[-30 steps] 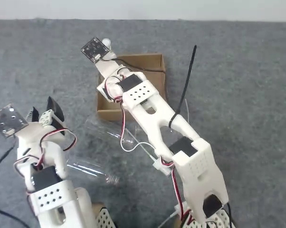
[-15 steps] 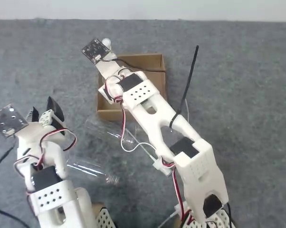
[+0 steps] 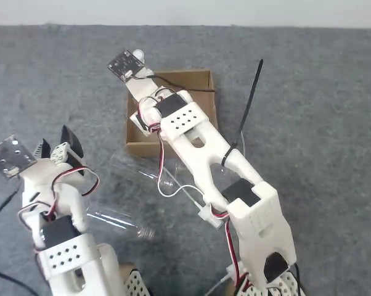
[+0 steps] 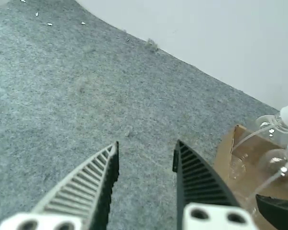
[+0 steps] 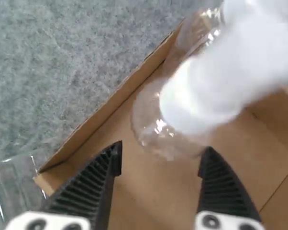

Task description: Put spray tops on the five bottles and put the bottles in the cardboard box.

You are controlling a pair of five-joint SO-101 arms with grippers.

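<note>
High view: the cardboard box (image 3: 207,92) sits on the grey felt surface (image 3: 321,123). The right arm (image 3: 198,148) stretches from the near edge out over the box, wrist above its far left corner. A white spray top (image 3: 138,55) shows just past the wrist. Two clear bottles lie on their sides outside the box: the first lying bottle (image 3: 119,221) beside the left arm, the second lying bottle (image 3: 136,168) just in front of the box. The left pincer (image 3: 56,145) hovers left of the box, released. A black cable tie (image 3: 250,98) sticks up off the right arm.

Left wrist view: left pincer (image 4: 146,177) released, jaws spread, nothing between them, felt below. The box corner (image 4: 230,148) lies off to one side, with two capped bottles (image 4: 277,160) standing in it.

Right wrist view: right pincer (image 5: 158,187) released, jaws apart above the box floor. An upright bottle (image 5: 158,127) stands inside the box beyond the fingertips, not gripped; its spray top (image 5: 230,76) is on. Box wall (image 5: 110,105) runs beside it. A lying bottle (image 5: 5,184) rests outside the wall.
</note>
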